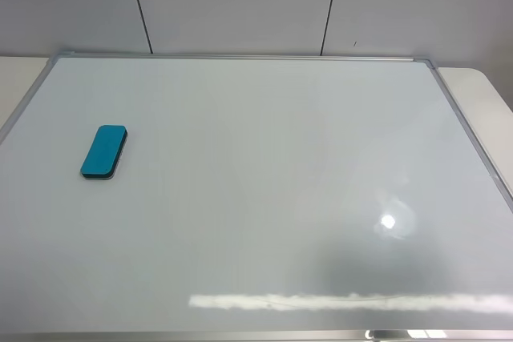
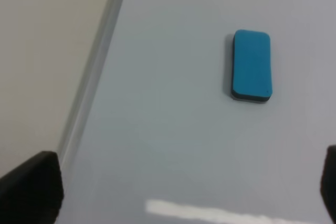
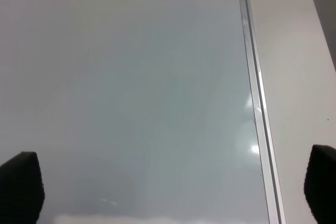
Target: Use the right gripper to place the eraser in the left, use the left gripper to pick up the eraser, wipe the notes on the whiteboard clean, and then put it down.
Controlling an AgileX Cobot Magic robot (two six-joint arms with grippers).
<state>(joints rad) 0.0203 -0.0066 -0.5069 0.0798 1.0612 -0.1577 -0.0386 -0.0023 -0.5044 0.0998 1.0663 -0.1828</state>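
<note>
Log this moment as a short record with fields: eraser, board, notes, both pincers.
eraser: turquoise eraser lying flat on the left part of the whiteboard, black felt side down, nothing touching it
whiteboard: glossy white, silver frame, lamp glare near the right and front edges
notes: no red marks visible in any view
left pincer: left pincer open, empty, above the board, apart from the eraser
right pincer: right pincer open, empty, over the board near its right frame edge
arms in overhead view: neither visible
</note>
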